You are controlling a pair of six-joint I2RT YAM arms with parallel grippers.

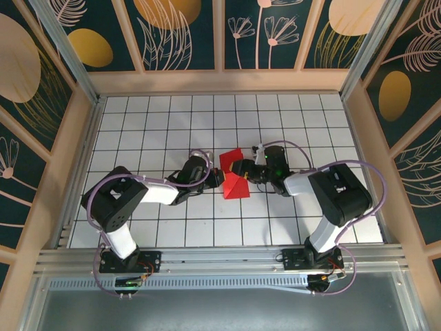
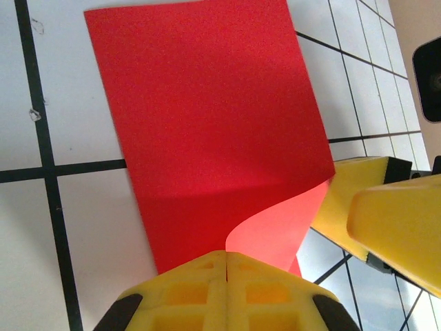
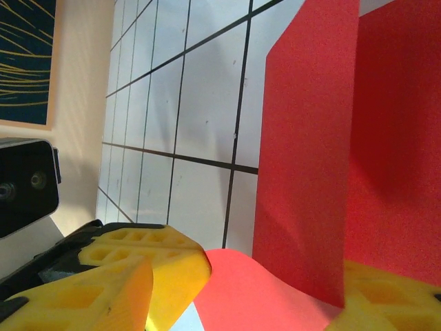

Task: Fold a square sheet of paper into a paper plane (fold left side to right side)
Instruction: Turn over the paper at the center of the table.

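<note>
White grid-tiled table, red square sheet of paper lying mid-table, one flap raised

The square sheet of paper has its near edge pinched in the left gripper, off the table.

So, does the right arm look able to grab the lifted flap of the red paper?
Probably yes: the right gripper stands open around the curled-up flap of the red paper, with nothing in between. The left gripper, shut, sits at the paper's other side.
</note>
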